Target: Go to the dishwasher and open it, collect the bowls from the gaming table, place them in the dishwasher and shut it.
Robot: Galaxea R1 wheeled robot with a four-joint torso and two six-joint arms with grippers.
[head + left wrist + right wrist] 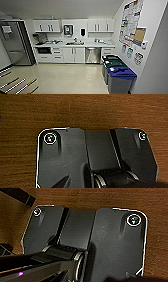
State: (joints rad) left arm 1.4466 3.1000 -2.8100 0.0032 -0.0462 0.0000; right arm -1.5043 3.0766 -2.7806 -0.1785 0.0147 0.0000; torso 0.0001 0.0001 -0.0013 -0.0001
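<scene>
The dishwasher (92, 55) stands under the counter at the far wall, right of the white cabinet doors. Its steel-grey front is closed. It is several steps ahead of me across a pale floor (67, 77). The bowls and the gaming table are out of view. Both wrist views look past the robot's dark plate onto a brown wood-grain surface (82, 111) (82, 198).
A steel fridge (15, 42) stands at the left. A row of three bins, black, green and blue (121, 76), lines the right wall under posters. The counter (75, 45) carries a sink and small items. Striped wooden bars (17, 83) lie at the lower left.
</scene>
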